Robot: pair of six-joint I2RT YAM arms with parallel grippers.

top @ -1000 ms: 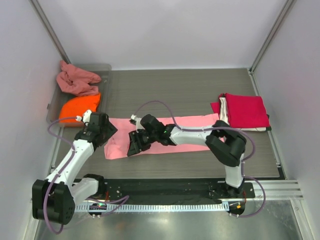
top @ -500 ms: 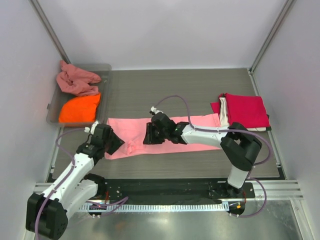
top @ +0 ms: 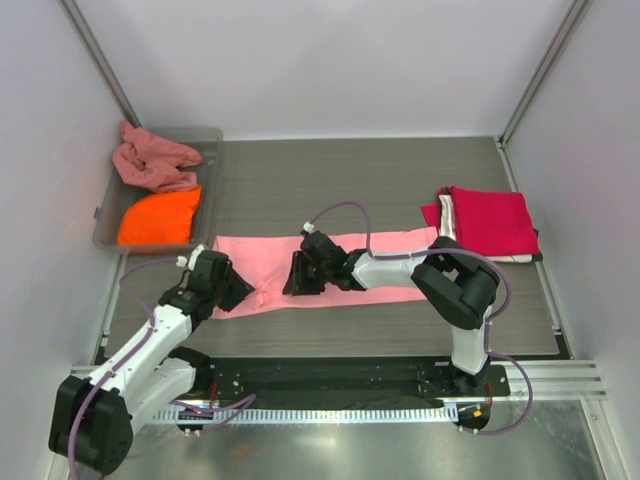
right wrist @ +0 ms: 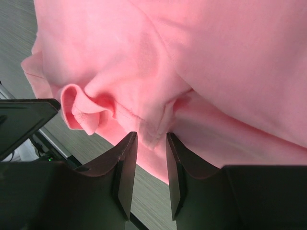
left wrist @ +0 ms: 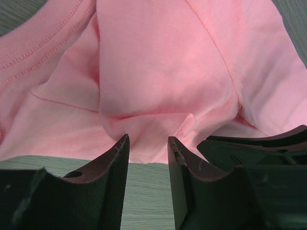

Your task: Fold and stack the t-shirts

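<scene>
Left gripper (left wrist: 148, 143), jaws half apart and empty, faces the lower-left hem of the light pink cloth t-shirt (top: 258, 258) lying lengthwise across mid-frame; right gripper (right wrist: 148, 139), narrowly parted astride a fold just rightward, grip unclear

Tray (top: 208, 148) left, shirt (top: 250, 258) centre, stack (top: 490, 222) right

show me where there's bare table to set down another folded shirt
Widest bare table: the far strip between the tray and the red pile, behind the pink shirt. A narrower strip runs along the near edge in front of that shirt. Crowded: the middle, where the left gripper and right gripper are at the pink shirt, and the tray.
</scene>
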